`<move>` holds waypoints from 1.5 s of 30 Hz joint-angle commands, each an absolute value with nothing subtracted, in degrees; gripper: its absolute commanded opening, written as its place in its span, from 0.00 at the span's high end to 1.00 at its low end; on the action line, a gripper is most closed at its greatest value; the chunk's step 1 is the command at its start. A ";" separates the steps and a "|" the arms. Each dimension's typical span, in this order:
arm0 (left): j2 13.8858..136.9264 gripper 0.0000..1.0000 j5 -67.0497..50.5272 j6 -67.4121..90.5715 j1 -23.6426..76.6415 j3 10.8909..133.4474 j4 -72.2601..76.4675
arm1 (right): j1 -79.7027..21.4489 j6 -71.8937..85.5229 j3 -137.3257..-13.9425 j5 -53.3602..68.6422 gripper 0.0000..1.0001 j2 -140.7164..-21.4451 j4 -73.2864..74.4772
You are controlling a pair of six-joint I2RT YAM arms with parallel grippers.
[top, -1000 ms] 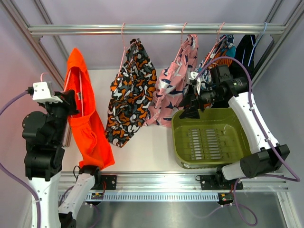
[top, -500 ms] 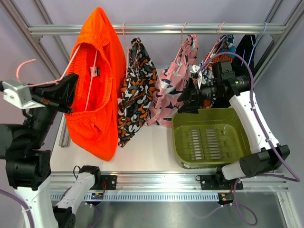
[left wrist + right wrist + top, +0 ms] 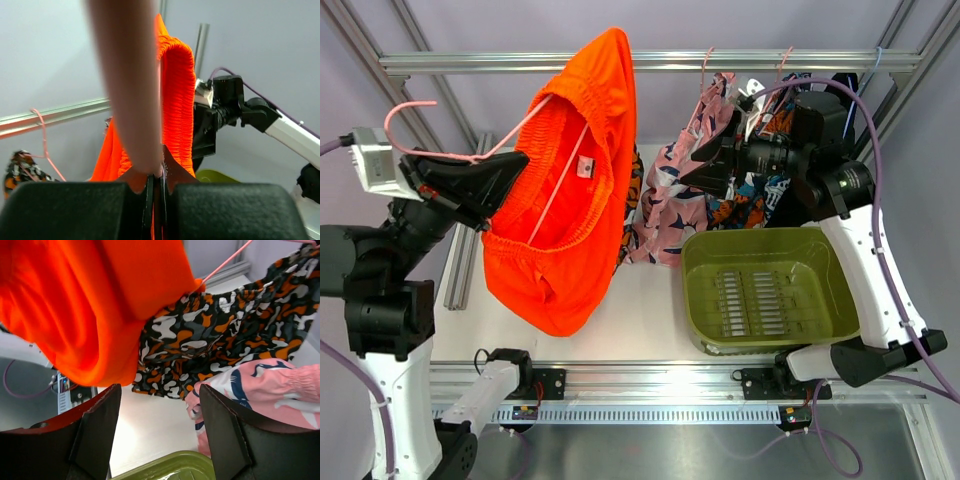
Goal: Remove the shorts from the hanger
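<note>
- Shorts first: the orange shorts point(image 3: 565, 250) hang on a pink hanger point(image 3: 130, 90), held up in the air on the left side, in front of the silver rail point(image 3: 770, 60).
- The hook of the pink hanger is off the rail. It sticks out to the left, above the left arm.
- The left gripper point(image 3: 515, 165) holds that hanger. Its two fingers are pressed close together with the thin pink hanger pinched between them. Orange cloth bunches up right at the tips.
- The orange shorts sag open under the hanger. The stretchy waist is at the top and the legs droop down toward the table point(image 3: 640, 310).
- The right gripper point(image 3: 160, 390) is up near the rail, just beside the pink shorts point(image 3: 665, 215). Its fingers are spread wide apart and nothing is between them.
- The camouflage shorts point(image 3: 210, 340) are behind the orange shorts. From above they are almost hidden, but the right wrist camera sees them well.
- The pink shorts hang from the rail. The teal print shorts point(image 3: 740, 210) are next to them on the right, partly behind the right arm.
- A green basket point(image 3: 700, 290) sits on the table under the right arm. Rows of small slots run across its bottom.
</note>
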State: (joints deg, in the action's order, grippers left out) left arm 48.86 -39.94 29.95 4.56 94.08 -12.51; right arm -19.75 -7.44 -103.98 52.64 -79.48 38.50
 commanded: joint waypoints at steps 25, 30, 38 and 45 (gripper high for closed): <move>45.09 1.00 -40.25 29.62 10.20 67.24 -14.41 | -52.03 -0.35 -105.90 -6.50 0.22 -85.06 26.55; 43.86 1.00 -40.69 29.27 10.28 66.10 -15.12 | -53.35 2.28 -109.86 -9.05 0.36 -89.20 28.39; 42.01 1.00 -38.85 25.66 10.28 65.22 -19.86 | -52.83 0.44 -107.41 -16.43 1.00 -86.67 25.23; 39.47 1.00 -38.94 23.29 10.28 62.76 -21.62 | -42.03 0.44 -110.91 -12.67 1.00 -86.66 26.37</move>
